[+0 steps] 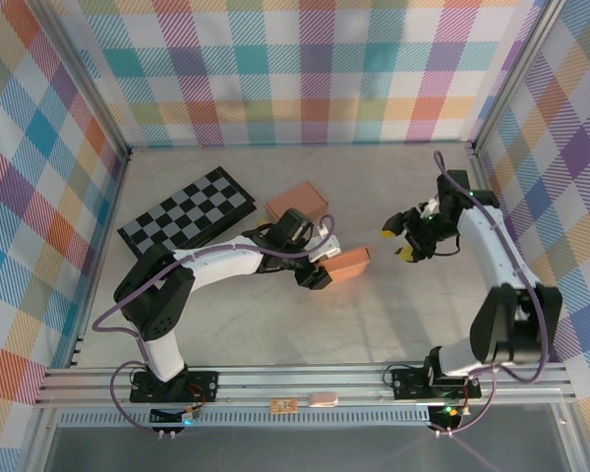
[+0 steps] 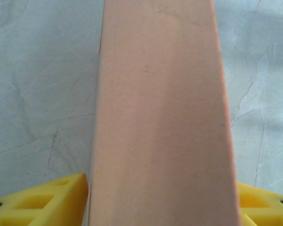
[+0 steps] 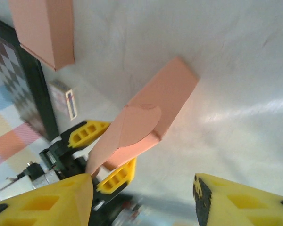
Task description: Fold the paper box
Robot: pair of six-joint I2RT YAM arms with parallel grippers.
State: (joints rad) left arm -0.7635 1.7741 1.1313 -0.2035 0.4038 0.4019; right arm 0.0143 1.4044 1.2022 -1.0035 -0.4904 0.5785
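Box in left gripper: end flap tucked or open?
Open. In the right wrist view the rounded flap juts beyond the end of the box, untucked.

No writing, brand or number can be read anywhere in the scene. A small pale label (image 3: 65, 100) just right of the chessboard (image 3: 16, 75) bears a red and dark mark, too blurred to make out. The paper box (image 3: 153, 110) shows plain, unprinted faces.
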